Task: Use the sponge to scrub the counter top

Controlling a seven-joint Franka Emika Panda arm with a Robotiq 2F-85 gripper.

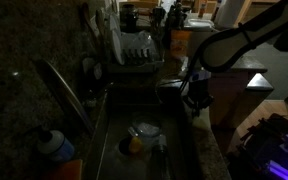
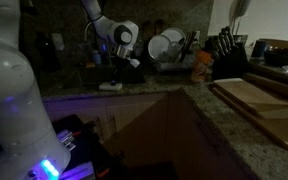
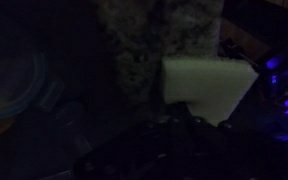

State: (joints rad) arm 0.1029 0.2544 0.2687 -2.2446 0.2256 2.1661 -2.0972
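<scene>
While sponge [image 3: 209, 88] rests on counter top [image 3: 134, 60] under closed gripper [image 2: 116, 74], hold unclear in gloom; scrubbing likely mostly done.

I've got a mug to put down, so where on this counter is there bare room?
Bare counter top lies between the sponge and the cutting board, in front of the dish rack. It is crowded along the back wall around the knife block, and the sink holds a bowl.

Dim kitchen: granite counter top [image 2: 229, 135], sink [image 1: 108, 132], dish rack [image 1: 141, 62] with plates [image 2: 161, 45], knife block [image 2: 227, 56], wooden cutting board [image 2: 254, 96].
</scene>
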